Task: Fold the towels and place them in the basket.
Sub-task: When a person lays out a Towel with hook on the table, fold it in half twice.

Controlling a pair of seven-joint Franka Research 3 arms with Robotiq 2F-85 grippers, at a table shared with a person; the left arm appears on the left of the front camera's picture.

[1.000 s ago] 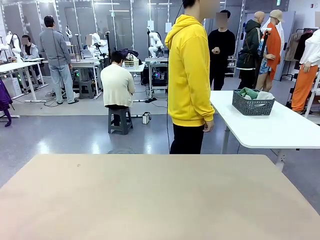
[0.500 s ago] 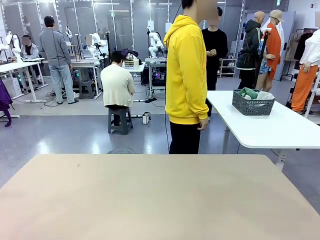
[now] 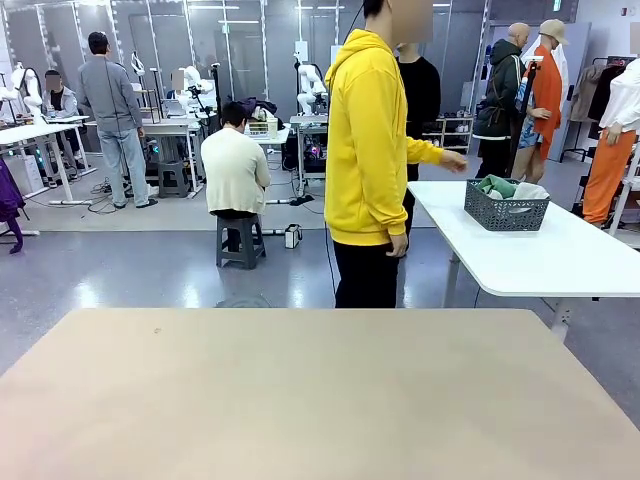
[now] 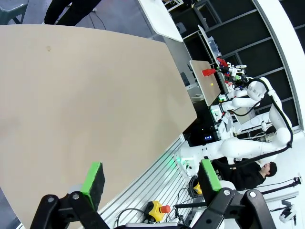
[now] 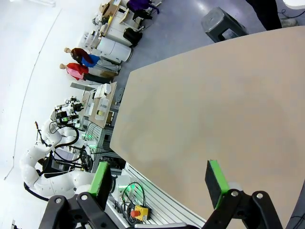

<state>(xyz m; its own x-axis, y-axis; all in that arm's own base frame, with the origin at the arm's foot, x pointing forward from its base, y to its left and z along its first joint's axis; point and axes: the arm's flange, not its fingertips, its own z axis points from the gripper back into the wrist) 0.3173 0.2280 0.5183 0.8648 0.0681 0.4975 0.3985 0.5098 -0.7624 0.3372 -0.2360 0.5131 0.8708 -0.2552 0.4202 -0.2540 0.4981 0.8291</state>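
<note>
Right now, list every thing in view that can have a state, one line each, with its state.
basket: upright on the white side table, holding cloth.
towels: crumpled and unfolded, heaped in the basket.
person's hand: stretched toward the basket, short of it, holding nothing.
left gripper: open, holding nothing, above the near table edge.
right gripper: open, holding nothing, above the near table edge.

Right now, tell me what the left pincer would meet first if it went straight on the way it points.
Probably the bare beige tabletop near its edge: the open left pincer points forward and slightly down toward it, nothing between. Depth is unclear.
</note>
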